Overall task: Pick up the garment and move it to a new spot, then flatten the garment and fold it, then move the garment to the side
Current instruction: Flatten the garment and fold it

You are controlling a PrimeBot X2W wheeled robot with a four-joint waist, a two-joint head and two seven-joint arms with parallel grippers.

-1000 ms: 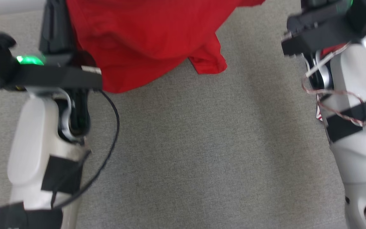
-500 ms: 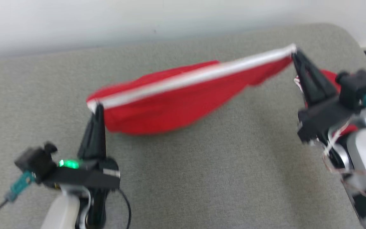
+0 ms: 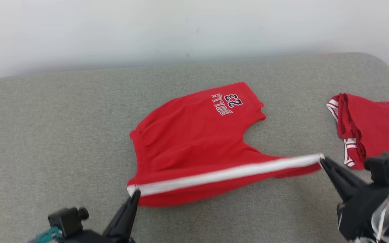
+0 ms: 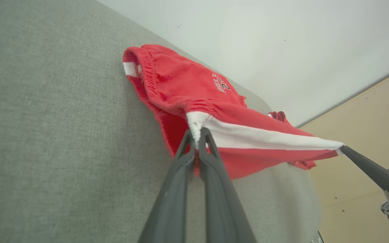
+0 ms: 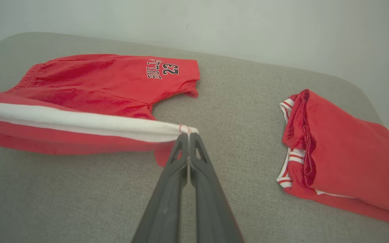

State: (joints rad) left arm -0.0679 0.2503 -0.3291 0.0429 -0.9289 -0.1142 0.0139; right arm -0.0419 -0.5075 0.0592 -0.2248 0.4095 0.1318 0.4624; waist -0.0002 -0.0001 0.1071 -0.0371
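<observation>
The garment (image 3: 194,135) is a pair of red shorts with a white side stripe and "BULLS 23" printed on one leg. Its far part lies on the grey cushion (image 3: 62,118). Its near edge, the white stripe, is stretched taut between my two grippers. My left gripper (image 3: 134,195) is shut on the stripe's left end, at the waistband (image 4: 196,126). My right gripper (image 3: 322,158) is shut on the stripe's right end (image 5: 186,130). In the left wrist view the garment (image 4: 194,91) drapes away from my fingers (image 4: 181,175), with the right gripper (image 4: 344,150) at the far corner.
A second red garment (image 3: 373,128) with white trim lies folded at the cushion's right end, also in the right wrist view (image 5: 343,162). A pale wall (image 3: 181,27) runs behind the cushion. Bare grey fabric spreads to the left and front.
The head camera has tilted up. Both grippers carried the stretched garment back toward me over the cushion and lowered it, so its far part now lies spread with the print showing.
</observation>
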